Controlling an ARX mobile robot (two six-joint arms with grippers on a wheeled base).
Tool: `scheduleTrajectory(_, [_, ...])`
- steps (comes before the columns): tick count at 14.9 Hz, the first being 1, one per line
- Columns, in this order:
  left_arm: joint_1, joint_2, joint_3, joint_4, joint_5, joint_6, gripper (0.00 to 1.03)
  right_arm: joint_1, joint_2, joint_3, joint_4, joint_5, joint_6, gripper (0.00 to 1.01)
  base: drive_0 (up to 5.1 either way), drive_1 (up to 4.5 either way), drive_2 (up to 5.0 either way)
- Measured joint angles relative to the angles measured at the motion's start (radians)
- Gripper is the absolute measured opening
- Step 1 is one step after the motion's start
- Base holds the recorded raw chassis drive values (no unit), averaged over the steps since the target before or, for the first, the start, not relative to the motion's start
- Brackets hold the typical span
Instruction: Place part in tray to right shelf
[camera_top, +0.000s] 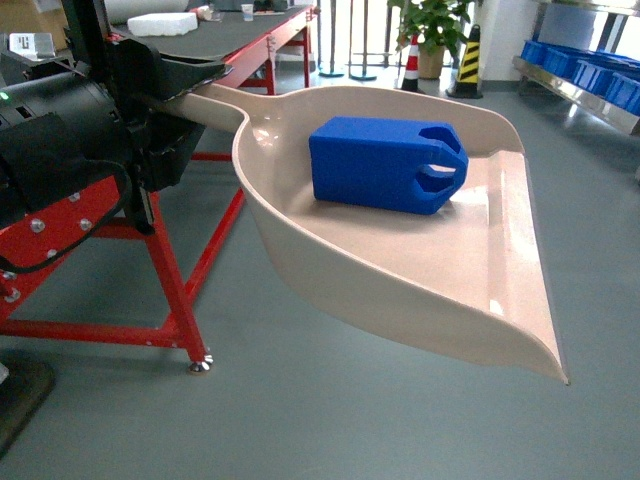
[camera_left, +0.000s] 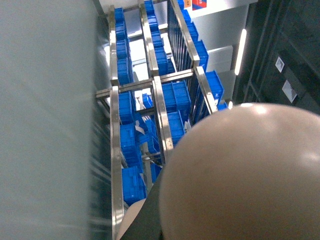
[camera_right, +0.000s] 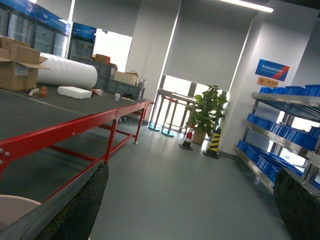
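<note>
The beige dustpan-shaped tray (camera_top: 470, 290) hangs level above the floor, its lip toward the lower right. In it lies the blue part (camera_top: 385, 165), notched lug pointing right. My left gripper (camera_top: 185, 95) is shut on the tray's handle (camera_top: 210, 108) at upper left. The left wrist view is partly filled by the tray's rounded underside (camera_left: 245, 175), with one dark finger (camera_left: 162, 217) beside it. My right gripper (camera_right: 190, 210) is open over bare floor, with nothing between its fingers (camera_right: 80, 207). It is out of the head view. The right shelf (camera_top: 590, 85) with blue crates stands at far right.
A red-legged metal table (camera_top: 185, 290) stands close on the left, under my left arm. A potted plant (camera_top: 432, 30), a traffic cone (camera_top: 410, 62) and a yellow-black post (camera_top: 468, 60) stand at the back. Grey floor (camera_top: 330, 410) lies between me and the shelf (camera_right: 280, 142).
</note>
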Motion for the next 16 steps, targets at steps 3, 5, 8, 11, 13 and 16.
scheduleTrajectory(3, [0.0, 0.0, 0.0, -0.001, 0.002, 0.002, 0.14, 0.0, 0.0, 0.0, 0.003, 0.0, 0.0, 0.98, 5.0, -2.5, -2.5])
scheduleTrajectory(5, [0.0, 0.0, 0.0, 0.002, 0.002, -0.001, 0.14, 0.001, -0.002, 0.0, 0.004, 0.002, 0.0, 0.98, 5.0, -2.5, -2.5])
scheduleTrajectory(8, [-0.008, 0.0, 0.0, 0.0, 0.009, 0.0, 0.14, 0.0, -0.001, 0.0, 0.004, 0.003, 0.0, 0.98, 5.0, -2.5, -2.5])
scheduleTrajectory(11, [-0.009, 0.0, 0.0, 0.002, 0.008, -0.001, 0.14, 0.0, -0.001, 0.0, 0.005, 0.006, 0.0, 0.98, 5.0, -2.5, -2.5])
scheduleTrajectory(13, [-0.005, 0.0, 0.0, 0.002, 0.005, 0.0, 0.14, 0.0, -0.001, 0.0, 0.002, 0.004, 0.0, 0.98, 5.0, -2.5, -2.5])
scheduleTrajectory(16, [-0.001, 0.0, 0.0, 0.0, 0.002, 0.0, 0.14, 0.0, 0.0, 0.0, 0.001, 0.003, 0.0, 0.98, 0.0, 3.89, -3.9])
